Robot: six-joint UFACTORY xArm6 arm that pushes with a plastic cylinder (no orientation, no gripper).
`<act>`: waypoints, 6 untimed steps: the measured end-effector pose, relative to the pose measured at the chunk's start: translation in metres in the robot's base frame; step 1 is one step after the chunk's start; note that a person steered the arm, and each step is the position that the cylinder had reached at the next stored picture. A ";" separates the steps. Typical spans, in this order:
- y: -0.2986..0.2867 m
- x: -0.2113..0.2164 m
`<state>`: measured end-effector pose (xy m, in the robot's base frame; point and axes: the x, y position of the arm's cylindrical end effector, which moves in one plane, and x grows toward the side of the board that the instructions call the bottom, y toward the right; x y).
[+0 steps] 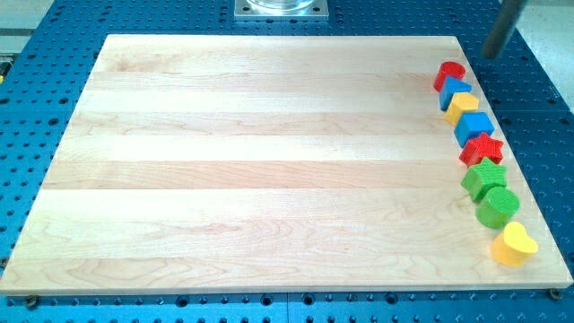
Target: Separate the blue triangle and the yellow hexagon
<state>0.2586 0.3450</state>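
Board (269,161): pale wood, set on a blue perforated table (54,54), bare except along its right-hand edge.

Blocks: eight, in one slanting line down the view's right edge, each touching or just beside the next. From the view's top:
1. red block (449,74), shape unclear;
2. blue triangle (456,91);
3. yellow hexagon (463,108);
4. blue cube (473,128);
5. red star (482,149);
6. green block (484,178), angular, exact shape unclear;
7. green cylinder (498,205);
8. yellow heart (514,244), slightly apart at the view's bottom.

Task items: the blue triangle and the yellow hexagon sat second and third in the line, touching, hemmed in by the red block above and the blue cube below. Nothing yet parted them.

Arm: a dark rod came in at the view's top right; my tip (490,56) stood off the board's corner, above and to the right of the red block, apart from every block. There are no fingers on this arm, so no open or closed state applied.

Judgement: the tip probably stood at that end because the pair lay nearest it. With the line so tight, a push on either one risked carrying its neighbours along or sending a block off the edge.
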 end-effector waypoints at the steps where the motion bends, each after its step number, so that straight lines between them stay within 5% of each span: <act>1: 0.000 0.040; 6: -0.098 0.097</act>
